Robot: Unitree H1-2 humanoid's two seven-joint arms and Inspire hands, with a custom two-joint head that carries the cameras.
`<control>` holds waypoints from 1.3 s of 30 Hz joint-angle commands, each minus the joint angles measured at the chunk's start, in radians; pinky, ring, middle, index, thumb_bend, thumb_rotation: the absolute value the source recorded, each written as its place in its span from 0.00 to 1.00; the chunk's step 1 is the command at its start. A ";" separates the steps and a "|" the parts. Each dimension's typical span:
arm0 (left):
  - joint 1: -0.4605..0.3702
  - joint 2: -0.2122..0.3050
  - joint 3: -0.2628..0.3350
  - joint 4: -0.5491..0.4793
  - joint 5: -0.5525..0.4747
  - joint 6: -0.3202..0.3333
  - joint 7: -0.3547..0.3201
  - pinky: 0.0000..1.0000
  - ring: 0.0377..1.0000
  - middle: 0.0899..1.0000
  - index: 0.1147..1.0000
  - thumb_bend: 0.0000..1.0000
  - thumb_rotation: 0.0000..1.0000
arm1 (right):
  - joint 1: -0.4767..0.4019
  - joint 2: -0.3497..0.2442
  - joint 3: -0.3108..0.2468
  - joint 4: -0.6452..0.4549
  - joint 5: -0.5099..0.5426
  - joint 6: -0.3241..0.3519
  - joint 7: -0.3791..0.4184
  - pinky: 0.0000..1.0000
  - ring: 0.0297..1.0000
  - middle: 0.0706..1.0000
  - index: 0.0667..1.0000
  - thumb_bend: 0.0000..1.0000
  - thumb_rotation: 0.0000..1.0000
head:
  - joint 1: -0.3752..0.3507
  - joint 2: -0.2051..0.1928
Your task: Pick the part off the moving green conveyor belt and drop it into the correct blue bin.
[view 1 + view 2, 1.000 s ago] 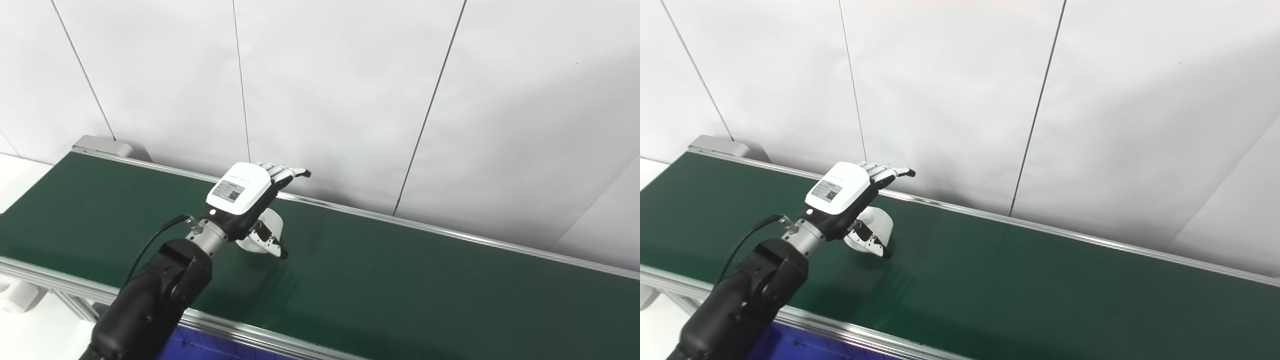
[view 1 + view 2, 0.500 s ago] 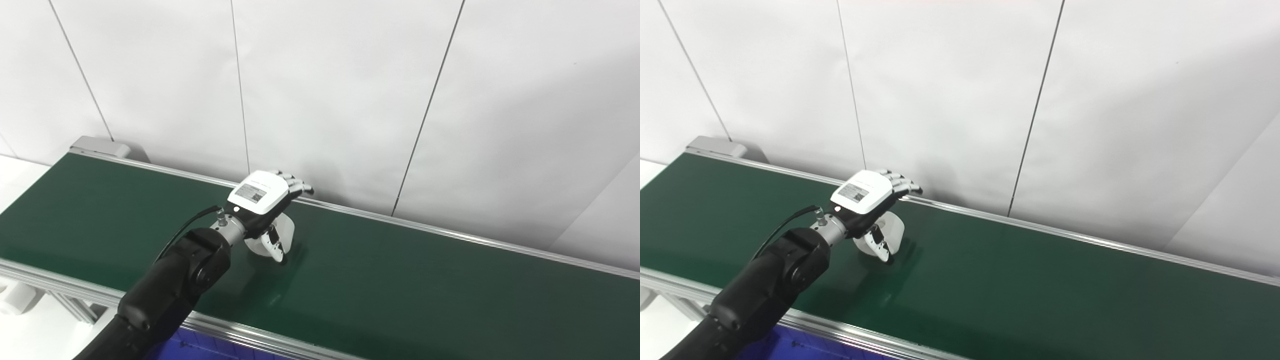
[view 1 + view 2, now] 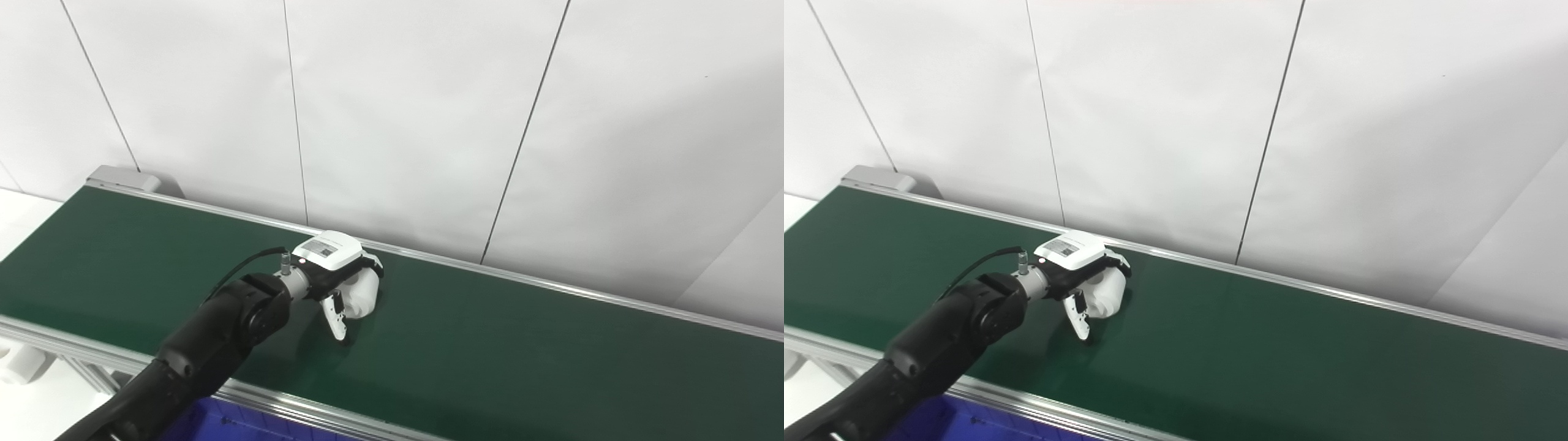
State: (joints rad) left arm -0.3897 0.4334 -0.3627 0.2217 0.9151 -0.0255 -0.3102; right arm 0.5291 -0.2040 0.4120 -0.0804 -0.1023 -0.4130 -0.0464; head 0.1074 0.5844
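Note:
The white rounded part (image 3: 363,295) rests on the green conveyor belt (image 3: 520,349), near its far rail. My left hand (image 3: 334,269) lies low over the part. Its fingers (image 3: 371,264) curl down over the part's top and far side, and the thumb (image 3: 336,317) points down against its near left side, the tip at the belt. The same grasp appears in the right eye view, with the hand (image 3: 1077,260) on the part (image 3: 1107,298). The part sits on the belt, not lifted. My right hand is out of the picture.
A blue bin (image 3: 205,422) shows as a strip below the belt's near aluminium rail (image 3: 294,407). The belt's far rail (image 3: 551,285) runs along a white panelled wall. A grey end housing (image 3: 122,179) stands at the belt's far left.
My left hand has reached further right along the belt and dropped onto it. Its fingers, stretched flat above the part before, have curled around it. The part has travelled right.

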 commanded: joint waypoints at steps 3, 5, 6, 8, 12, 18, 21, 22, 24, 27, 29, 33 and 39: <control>-0.049 -0.007 0.005 -0.004 0.029 0.043 0.048 0.60 0.65 0.66 0.60 0.84 0.01 | 0.013 0.006 0.000 -0.036 0.024 -0.056 0.024 0.92 0.93 0.92 0.89 0.98 0.97 | 0.002 0.004; -0.051 -0.022 0.012 0.007 0.032 0.048 0.091 0.48 0.52 0.51 0.52 0.68 0.00 | 0.016 0.007 -0.003 -0.041 0.021 -0.057 0.028 0.92 0.93 0.92 0.89 0.98 0.97 | 0.005 0.011; -0.051 -0.027 0.013 0.012 0.033 0.047 0.112 0.34 0.38 0.43 0.46 0.56 0.00 | 0.016 0.007 -0.004 -0.043 0.021 -0.056 0.031 0.91 0.93 0.92 0.90 0.98 0.98 | 0.005 0.011; -0.049 -0.032 0.011 0.015 0.036 0.047 0.137 0.30 0.33 0.43 0.44 0.54 0.00 | 0.018 0.007 -0.005 -0.048 0.020 -0.056 0.034 0.91 0.93 0.93 0.90 0.98 0.98 | 0.004 0.019; -0.047 -0.038 0.005 0.010 0.035 0.052 0.147 0.27 0.31 0.35 0.44 0.52 0.00 | 0.019 0.007 -0.011 -0.052 0.023 -0.056 0.043 0.90 0.93 0.92 0.90 0.98 0.98 | 0.006 0.021; -0.045 -0.040 -0.002 -0.018 0.035 0.060 0.134 0.29 0.33 0.34 0.44 0.52 0.00 | 0.024 0.011 -0.020 -0.057 0.019 -0.057 0.050 0.88 0.92 0.93 0.89 0.98 0.98 | 0.009 0.030; -0.041 -0.038 0.002 -0.043 0.024 0.060 0.127 0.28 0.32 0.34 0.44 0.52 0.00 | 0.027 0.008 -0.023 -0.062 0.026 -0.056 0.059 0.89 0.92 0.93 0.89 0.98 0.99 | 0.014 0.041; -0.037 -0.034 0.006 -0.067 0.013 0.054 0.123 0.28 0.31 0.36 0.44 0.52 0.00 | 0.029 0.007 -0.024 -0.068 0.030 -0.055 0.062 0.89 0.93 0.93 0.89 0.99 0.98 | 0.024 0.059; -0.029 -0.025 0.016 -0.126 -0.008 0.049 0.103 0.27 0.29 0.40 0.43 0.52 0.00 | 0.036 0.005 -0.028 -0.086 0.040 -0.048 0.071 0.90 0.93 0.93 0.89 0.99 0.98 | 0.040 0.088; -0.006 -0.011 0.036 -0.261 -0.042 0.065 0.045 0.23 0.26 0.42 0.42 0.52 0.00 | 0.051 0.002 -0.037 -0.128 0.049 -0.022 0.088 0.94 0.94 0.94 0.90 1.00 0.98 | 0.061 0.113; 0.030 -0.006 0.062 -0.426 -0.065 0.103 -0.017 0.24 0.27 0.38 0.43 0.52 0.00 | 0.064 0.001 -0.043 -0.170 0.049 -0.001 0.097 0.94 0.95 0.94 0.91 1.00 0.99 | 0.085 0.158; 0.112 -0.005 0.109 -0.696 -0.087 0.169 -0.128 0.30 0.35 0.40 0.44 0.52 0.00 | 0.077 0.002 -0.050 -0.224 0.049 0.015 0.108 0.93 0.94 0.95 0.94 1.00 1.00 | 0.116 0.217; 0.270 -0.029 0.152 -0.926 -0.099 0.196 -0.203 0.39 0.42 0.44 0.42 0.52 0.00 | 0.087 -0.009 -0.073 -0.297 0.084 0.068 0.137 0.94 0.94 0.95 0.93 0.98 1.00 | 0.225 0.294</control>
State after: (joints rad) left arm -0.1348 0.4070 -0.2274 -0.6421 0.8135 0.1579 -0.5064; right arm 0.6052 -0.2065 0.3493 -0.3324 -0.0388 -0.3626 0.0812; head 0.3309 0.8772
